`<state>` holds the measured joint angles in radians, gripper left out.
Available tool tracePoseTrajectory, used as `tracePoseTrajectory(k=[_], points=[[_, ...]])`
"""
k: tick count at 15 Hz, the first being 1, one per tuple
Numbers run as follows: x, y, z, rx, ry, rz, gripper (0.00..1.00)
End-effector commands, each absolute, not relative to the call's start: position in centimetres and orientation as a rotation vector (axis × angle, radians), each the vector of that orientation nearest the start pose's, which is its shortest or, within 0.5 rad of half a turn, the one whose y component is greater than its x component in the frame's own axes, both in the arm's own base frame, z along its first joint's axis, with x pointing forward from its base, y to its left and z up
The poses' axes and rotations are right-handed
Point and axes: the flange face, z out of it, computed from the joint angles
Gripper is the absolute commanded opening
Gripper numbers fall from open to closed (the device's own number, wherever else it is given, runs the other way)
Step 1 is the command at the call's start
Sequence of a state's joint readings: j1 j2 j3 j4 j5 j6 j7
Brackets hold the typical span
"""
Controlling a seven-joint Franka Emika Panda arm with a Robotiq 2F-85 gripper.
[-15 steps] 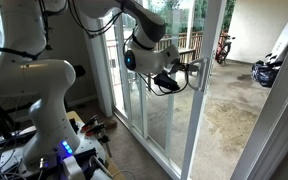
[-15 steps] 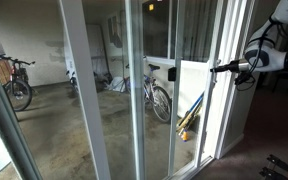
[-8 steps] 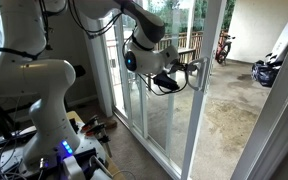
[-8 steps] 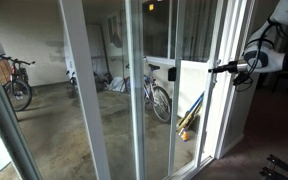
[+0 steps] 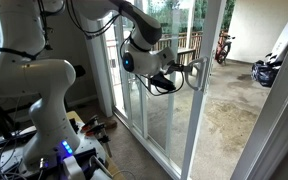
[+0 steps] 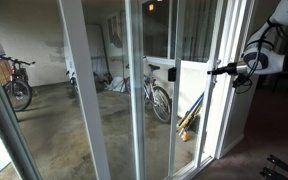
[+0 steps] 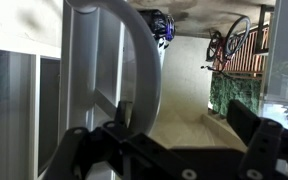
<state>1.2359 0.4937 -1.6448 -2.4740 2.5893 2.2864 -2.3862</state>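
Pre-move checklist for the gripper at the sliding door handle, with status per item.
1. Door handle sits between the fingers in the wrist view: ok.
2. Gripper open wide enough to straddle the handle: ok.
3. Fingers in contact with the handle: cannot tell.
4. Sliding door unlatched: cannot tell.
5. Bicycle outside, apart from the door: ok.
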Motion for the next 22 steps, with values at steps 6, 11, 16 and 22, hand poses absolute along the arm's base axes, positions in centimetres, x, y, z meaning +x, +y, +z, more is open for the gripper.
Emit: tracePoseTrajectory(k=[6, 11, 16, 22], points=[[44.9, -16.5, 32.3, -2.533, -0.056, -1.979, 1.0], [45.1, -14.8, 32.4, -2.525, -0.096, -1.963, 1.0], [45.9, -12.9, 32.6, -2.524, -0.134, -1.934, 1.0], [46.9, -10.8, 32.6, -2.539, -0.201, -1.908, 1.0]])
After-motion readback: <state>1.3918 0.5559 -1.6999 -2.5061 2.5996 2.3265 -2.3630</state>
